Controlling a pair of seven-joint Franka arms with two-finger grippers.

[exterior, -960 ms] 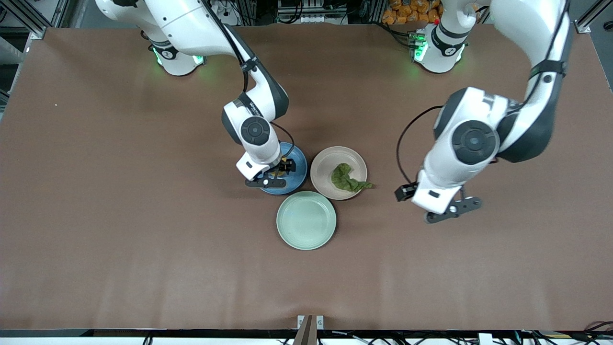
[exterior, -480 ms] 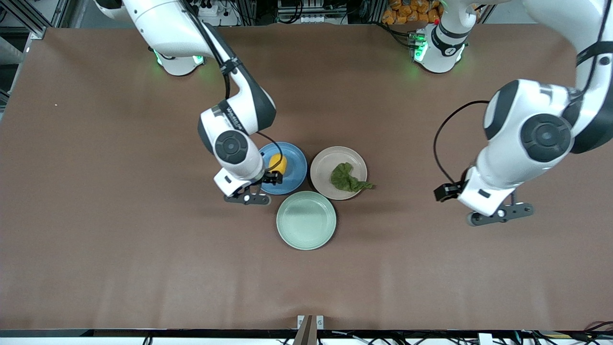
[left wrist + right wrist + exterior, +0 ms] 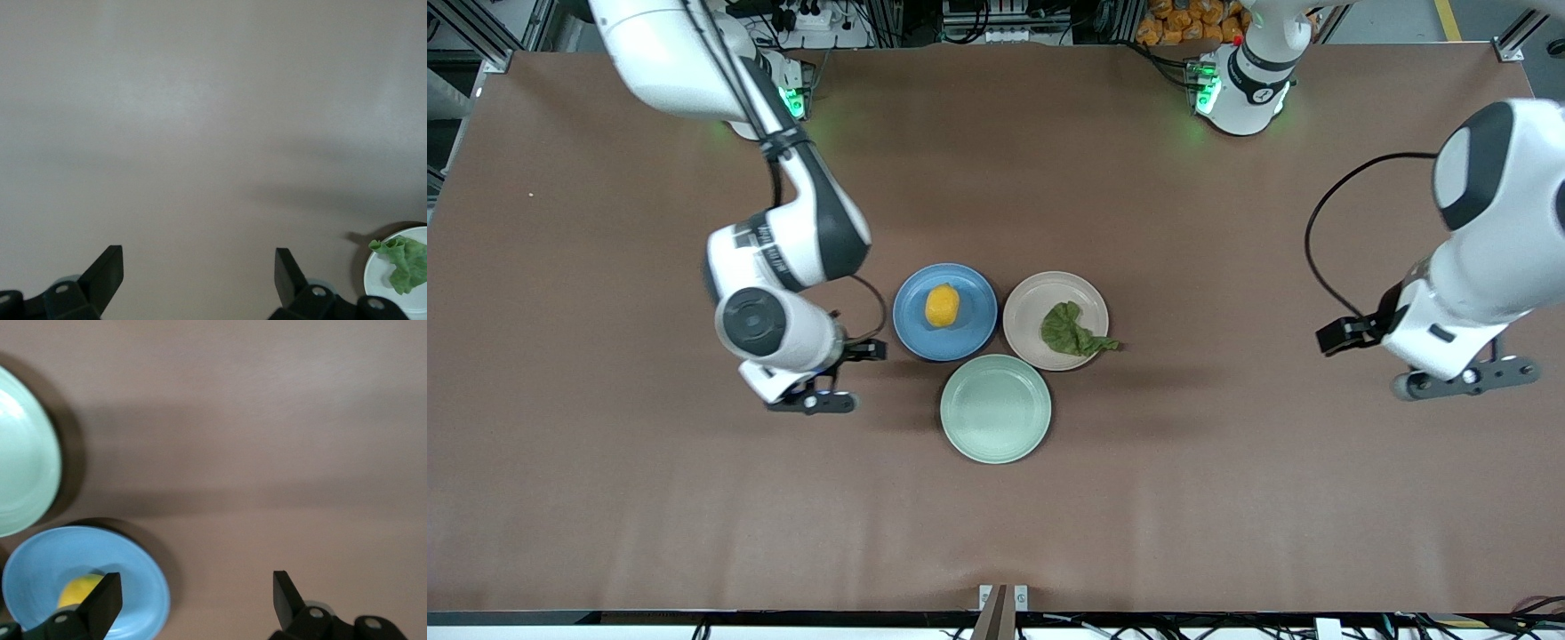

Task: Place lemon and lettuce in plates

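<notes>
You are looking at a task that seems finished. The small yellow-orange oval lemon (image 3: 942, 305) is lying in the round matte blue plate (image 3: 974, 333), and the dark green wrinkly lettuce leaf (image 3: 1074, 332) is lying in the pale beige-pink plate (image 3: 1032, 307) just beside it, with its pointed tip hanging over the rim. The pale mint-green plate (image 3: 996, 409), nearer to the front camera, is carrying nothing.

The right gripper (image 3: 193, 603) is hanging over the bare brown counter (image 3: 605, 498) beside the blue plate, with its fingers spread apart and holding nothing. The left gripper (image 3: 199, 277) is hanging over the counter toward the left arm's end, also spread wide and empty.

In my judgement no more grasping is needed; you are only needing to park both arms.
</notes>
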